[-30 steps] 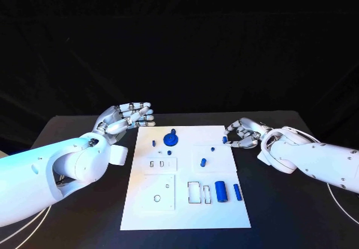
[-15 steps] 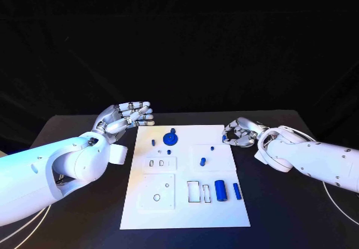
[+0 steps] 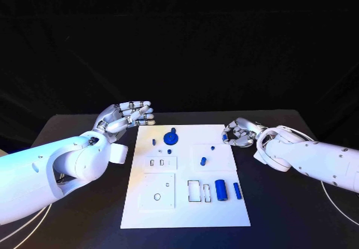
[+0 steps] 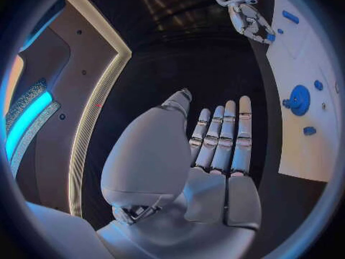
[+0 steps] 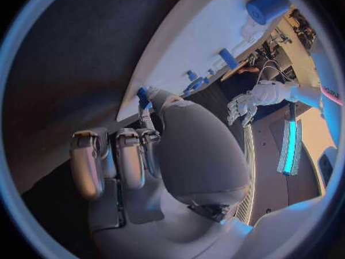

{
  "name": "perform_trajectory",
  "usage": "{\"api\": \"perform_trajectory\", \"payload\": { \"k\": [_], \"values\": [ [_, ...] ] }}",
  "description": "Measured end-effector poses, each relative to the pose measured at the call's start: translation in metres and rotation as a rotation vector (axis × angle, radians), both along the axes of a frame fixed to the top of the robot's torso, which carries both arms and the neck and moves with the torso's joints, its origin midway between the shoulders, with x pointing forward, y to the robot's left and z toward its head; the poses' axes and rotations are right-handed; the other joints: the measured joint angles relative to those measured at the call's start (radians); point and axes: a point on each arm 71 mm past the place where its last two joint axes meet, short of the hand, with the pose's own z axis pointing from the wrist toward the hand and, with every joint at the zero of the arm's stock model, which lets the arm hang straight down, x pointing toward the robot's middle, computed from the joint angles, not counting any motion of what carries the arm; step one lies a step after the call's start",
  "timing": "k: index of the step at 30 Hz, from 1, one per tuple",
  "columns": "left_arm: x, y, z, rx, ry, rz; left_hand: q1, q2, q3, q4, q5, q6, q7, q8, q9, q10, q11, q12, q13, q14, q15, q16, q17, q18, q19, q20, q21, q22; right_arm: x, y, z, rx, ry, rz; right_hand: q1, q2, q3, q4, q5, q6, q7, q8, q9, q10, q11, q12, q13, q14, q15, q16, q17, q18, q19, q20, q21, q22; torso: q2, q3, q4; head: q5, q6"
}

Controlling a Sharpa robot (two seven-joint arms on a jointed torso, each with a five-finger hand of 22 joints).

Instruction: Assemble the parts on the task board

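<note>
From the head view, we see our right hand (image 3: 240, 134) at the far right edge of the white rectangular task board (image 3: 187, 207), fingers curled around a small blue peg (image 3: 225, 139). The open slots lie inboard and nearer us, so we judge the peg must travel leftward. Our left hand (image 3: 125, 117) hovers spread and empty off the board's far left corner, beside the round blue gear part (image 3: 171, 139).

In the left wrist view, the fingers (image 4: 224, 135) stand straight, side by side.

In the right wrist view, the peg (image 5: 143, 95) shows pinched at the fingertips, just off the board's edge.
</note>
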Motion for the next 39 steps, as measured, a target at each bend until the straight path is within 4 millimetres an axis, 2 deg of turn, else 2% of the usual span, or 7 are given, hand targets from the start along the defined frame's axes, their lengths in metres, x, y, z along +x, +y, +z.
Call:
{"api": "perform_trajectory", "payload": {
  "k": [7, 13, 19, 21, 27, 32, 39],
  "values": [
    [0.0, 0.0, 0.0, 0.0, 0.0, 0.0, 0.0, 0.0, 0.0, 0.0, 0.0, 0.0, 0.0, 0.0, 0.0, 0.0, 0.0, 0.0, 0.0, 0.0, 0.0, 0.0, 0.0, 0.0, 0.0, 0.0, 0.0, 0.0, 0.001, 0.0, 0.0, -0.004, 0.001, -0.005, 0.0, 0.0, 0.015, -0.002, 0.0, 0.014, -0.003, 0.005, 0.001, -0.001, -0.002, 0.0, 0.0, 0.0, 0.0, 0.0, 0.0, 0.0, 0.0, 0.0, 0.005, 0.001, 0.0, 0.0, -0.0006, -0.001, -0.001],
    [0.0, 0.0, 0.0, 0.0, 0.0, 0.0, 0.0, 0.0, 0.0, 0.0, 0.0, 0.0, 0.0, 0.0, 0.0, 0.0, 0.0, 0.0, 0.0, 0.0, 0.0, 0.0, 0.0, 0.0, 0.0, 0.0, 0.0, 0.0, 0.001, 0.001, 0.0, -0.003, -0.004, -0.008, -0.011, 0.003, 0.032, -0.006, 0.0, 0.033, -0.012, 0.018, 0.005, -0.003, -0.011, 0.004, 0.0, 0.0, 0.0, 0.0, 0.0, 0.0, 0.0, 0.0, 0.008, 0.001, 0.0, 0.0007, -0.0012, -0.001, -0.001],
    [0.0, 0.0, 0.0, 0.0, 0.0, 0.0, 0.0, 0.0, 0.0, 0.0, 0.0, 0.0, 0.0, 0.0, 0.0, 0.0, 0.0, 0.0, 0.0, 0.0, 0.0, 0.0, 0.0, 0.0, 0.0, 0.0, 0.0, 0.0, 0.001, 0.003, 0.001, 0.005, -0.026, -0.017, -0.019, 0.01, 0.054, -0.013, 0.001, 0.045, -0.024, 0.033, 0.01, -0.001, -0.019, 0.008, 0.0, -0.002, -0.009, 0.0, 0.0, 0.0, 0.0, -0.008, 0.013, 0.001, 0.0, 0.0012, -0.0012, 0.0, -0.001],
    [0.0, 0.0, 0.0, 0.0, 0.0, 0.0, 0.0, 0.0, 0.0, 0.0, 0.0, 0.0, 0.0, 0.0, 0.0, 0.0, 0.0, 0.0, 0.0, 0.0, 0.0, 0.0, 0.0, 0.0, 0.0, 0.0, 0.0, 0.0, 0.001, 0.004, 0.002, 0.009, -0.037, -0.023, -0.026, 0.004, 0.06, -0.019, 0.013, 0.053, -0.025, 0.04, 0.012, 0.002, -0.022, 0.008, 0.0, 0.0, -0.015, 0.0, 0.0, 0.0, 0.0, -0.014, 0.017, 0.001, -0.001, 0.0012, -0.0012, 0.001, -0.002],
    [0.001, 0.002, 0.0, 0.002, 0.0, 0.004, 0.0, 0.0, 0.0, 0.0, 0.0, 0.0, 0.0, 0.0, 0.0, 0.0, 0.0, 0.0, 0.0, 0.0, 0.0, 0.0, 0.0, 0.0, 0.0, 0.0, 0.0, 0.0, -0.003, 0.01, 0.011, 0.031, -0.075, -0.035, -0.032, 0.005, 0.062, -0.021, 0.016, 0.053, -0.025, 0.043, 0.019, 0.003, -0.023, 0.008, 0.0, 0.0, -0.015, 0.0, 0.0, 0.0, 0.0, -0.015, 0.017, 0.001, -0.002, 0.0006, -0.0012, 0.005, -0.002],
    [0.002, 0.003, -0.001, 0.005, 0.002, 0.01, 0.0, 0.0, 0.0, 0.0, 0.0, 0.0, 0.0, 0.0, -0.001, 0.0, 0.0, 0.0, 0.0, -0.004, -0.004, 0.004, 0.002, 0.0, -0.004, -0.004, 0.0, 0.002, -0.007, 0.029, 0.031, 0.061, -0.111, -0.016, -0.029, 0.008, 0.08, -0.03, 0.02, 0.053, -0.025, 0.047, 0.019, -0.001, -0.026, 0.008, 0.001, 0.0, -0.015, 0.0, 0.001, 0.0, 0.0, -0.015, 0.017, 0.001, -0.003, 0.0001, -0.0019, 0.008, 0.0],
    [0.002, 0.002, -0.001, 0.004, 0.004, 0.006, 0.0, 0.0, 0.0, 0.0, 0.0, 0.0, 0.0, 0.0, -0.001, 0.0, 0.0, 0.0, 0.0, -0.004, -0.004, 0.004, 0.002, 0.0, -0.007, 0.0, 0.0, 0.002, -0.022, 0.086, 0.045, 0.107, -0.106, 0.054, -0.03, 0.015, 0.086, -0.029, 0.015, 0.052, -0.024, 0.05, 0.019, -0.001, -0.026, 0.008, 0.001, 0.0, -0.015, 0.0, 0.001, 0.0, 0.0, -0.015, 0.017, 0.0, -0.005, -0.0019, -0.0025, 0.023, 0.0]
  ]
}}
